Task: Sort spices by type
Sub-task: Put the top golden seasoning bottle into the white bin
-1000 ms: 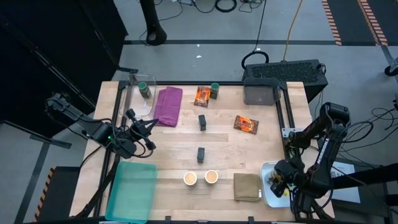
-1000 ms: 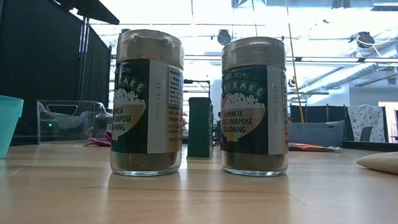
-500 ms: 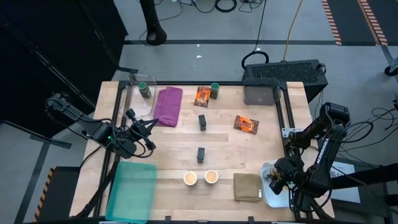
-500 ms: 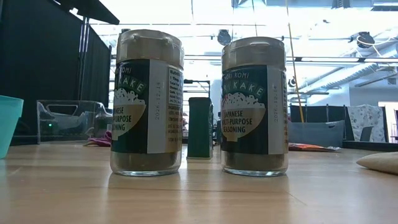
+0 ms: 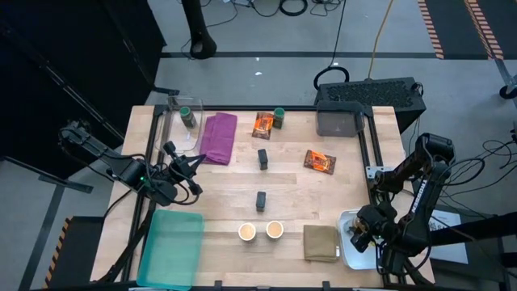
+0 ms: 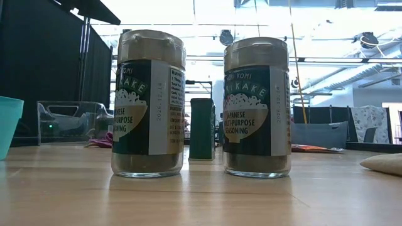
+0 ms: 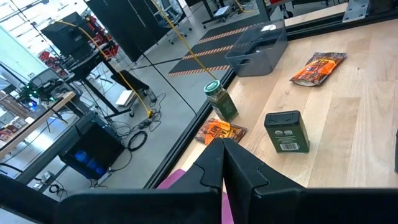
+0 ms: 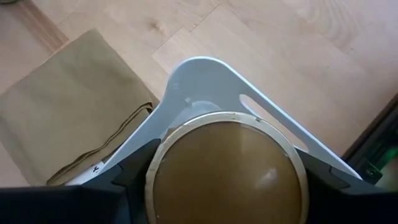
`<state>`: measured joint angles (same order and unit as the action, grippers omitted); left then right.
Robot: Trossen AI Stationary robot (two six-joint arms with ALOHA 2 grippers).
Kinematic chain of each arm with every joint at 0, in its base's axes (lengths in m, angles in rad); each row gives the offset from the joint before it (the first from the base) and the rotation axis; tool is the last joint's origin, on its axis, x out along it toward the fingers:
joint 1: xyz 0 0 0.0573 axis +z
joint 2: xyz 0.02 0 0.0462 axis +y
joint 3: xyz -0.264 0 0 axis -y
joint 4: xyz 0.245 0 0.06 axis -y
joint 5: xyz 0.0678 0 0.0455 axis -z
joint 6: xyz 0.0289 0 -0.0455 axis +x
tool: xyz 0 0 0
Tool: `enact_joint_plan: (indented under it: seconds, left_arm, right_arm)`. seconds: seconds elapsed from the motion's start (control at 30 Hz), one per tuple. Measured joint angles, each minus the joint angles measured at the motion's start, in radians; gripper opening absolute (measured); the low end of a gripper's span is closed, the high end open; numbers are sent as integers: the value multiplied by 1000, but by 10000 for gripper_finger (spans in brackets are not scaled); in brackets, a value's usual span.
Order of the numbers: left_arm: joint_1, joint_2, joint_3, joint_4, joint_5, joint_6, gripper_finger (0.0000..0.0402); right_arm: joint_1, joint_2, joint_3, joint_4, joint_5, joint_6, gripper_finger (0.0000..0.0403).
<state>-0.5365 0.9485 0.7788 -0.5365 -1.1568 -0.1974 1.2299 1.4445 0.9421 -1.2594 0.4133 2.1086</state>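
Note:
In the high view, two tan-topped spice jars stand near the near edge. Two dark blocks [image 5: 262, 158] [image 5: 261, 200] stand mid-table. Orange packets [image 5: 262, 124] [image 5: 320, 162] lie farther back. One green-lidded jar [image 5: 279, 117] stands beside a packet, and another [image 5: 187, 115] stands in a clear bin. My right gripper [image 5: 356, 234] is over the white tray [image 5: 349, 252], shut on a third tan-topped spice jar. My left gripper [image 5: 192, 166] hovers shut near the table's left edge, touching nothing. My right gripper comes from above, pointing down, with one finger [image 8: 127, 180] on each side of the jar's rim [image 8: 155, 168]. The jar sits upright between them over the white tray [image 8: 205, 81]. Its lid hides whether its base rests on the tray.
A purple cloth [image 5: 218, 137] lies beside the clear bin [image 5: 182, 129]. An olive folded cloth [image 5: 321, 242] lies left of the white tray. A teal tray [image 5: 172, 246] sits at the near left corner and a grey box [image 5: 339, 121] at the far right.

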Motion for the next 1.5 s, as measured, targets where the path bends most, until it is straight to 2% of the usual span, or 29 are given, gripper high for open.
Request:
enact_joint_plan:
  seconds: [0.4, 1.23, 1.5]
  left_arm:
    - [0, 0, 0, 0, 0, 1, 11]
    - [0, 0, 0, -4, 0, 3, 11]
    - [0, 0, 0, -4, 0, 3, 11]
  right_arm:
    - [0, 9, 0, 1, 4, -68, 246]
    - [-98, 13, 0, 6, -27, -86, 246]
    - [-99, 13, 0, 6, -27, -73, 246]
